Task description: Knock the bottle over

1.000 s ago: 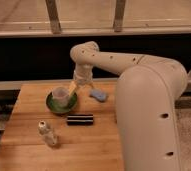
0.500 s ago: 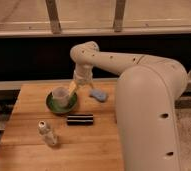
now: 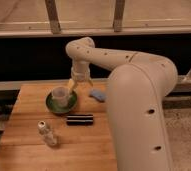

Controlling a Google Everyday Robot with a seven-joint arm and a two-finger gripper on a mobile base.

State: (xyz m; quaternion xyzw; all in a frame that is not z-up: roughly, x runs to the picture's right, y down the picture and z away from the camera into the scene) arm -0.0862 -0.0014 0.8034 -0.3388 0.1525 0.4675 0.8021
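slight movement over 1 s: gripper (image 3: 81, 83), jaws apart, stays by back edge; bottle (image 3: 48, 134) near front-left corner untouched, no progress

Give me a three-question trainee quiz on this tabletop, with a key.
1. True or false: the gripper touches the bottle.
2. The translucent cup stands in: A) a green bowl B) a red tray C) a cardboard box.
3. What colour is the small pad on the table's far side, right of the bowl?
Key: 1 false, the gripper hangs by the cup, apart from the bottle; 2 A; 3 blue.
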